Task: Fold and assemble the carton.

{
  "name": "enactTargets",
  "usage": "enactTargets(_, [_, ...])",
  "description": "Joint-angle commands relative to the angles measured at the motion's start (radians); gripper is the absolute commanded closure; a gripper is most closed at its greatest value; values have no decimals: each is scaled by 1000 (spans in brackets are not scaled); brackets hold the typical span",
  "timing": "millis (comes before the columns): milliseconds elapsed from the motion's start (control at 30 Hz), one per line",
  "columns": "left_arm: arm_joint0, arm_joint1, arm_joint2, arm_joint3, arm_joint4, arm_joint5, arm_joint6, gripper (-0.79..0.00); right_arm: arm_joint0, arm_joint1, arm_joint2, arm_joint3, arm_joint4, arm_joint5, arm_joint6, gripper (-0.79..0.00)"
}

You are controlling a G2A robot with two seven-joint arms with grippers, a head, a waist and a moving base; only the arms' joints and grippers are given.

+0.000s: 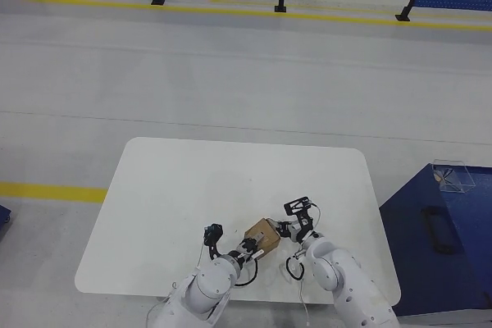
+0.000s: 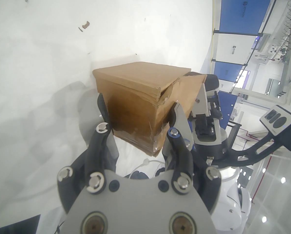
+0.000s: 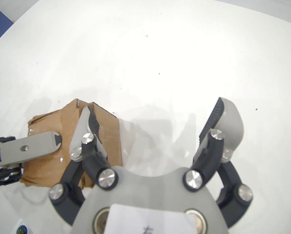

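Note:
A small brown carton [image 1: 262, 235] stands on the white table [image 1: 230, 172] near its front edge, folded into a box with one worn flap sticking out at a corner. My left gripper [image 2: 139, 115] is shut on the carton [image 2: 138, 86], one finger on each side wall. My right gripper [image 3: 155, 118] is open beside the carton [image 3: 48, 124]; one of its fingers [image 3: 88, 122] rests against the carton's flap and the other hangs over bare table. The left gripper's grey finger [image 3: 38, 146] presses the carton's side in the right wrist view.
A blue cabinet [image 1: 443, 238] stands off the table's right edge with a clear plastic box [image 1: 453, 175] on top. The table's front edge runs just behind both arms. Bare tabletop stretches to the back and left.

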Motion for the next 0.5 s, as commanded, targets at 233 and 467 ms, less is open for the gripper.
enactTargets(233, [9,0,-6,-13,-5,-10,14,-446,-47,9,22,-50,-10,-40,28,-785])
enactTargets(467, [63,12,-24,-102,66,-38,78,-785,-27,3,13,-24,6,-24,28,-785])
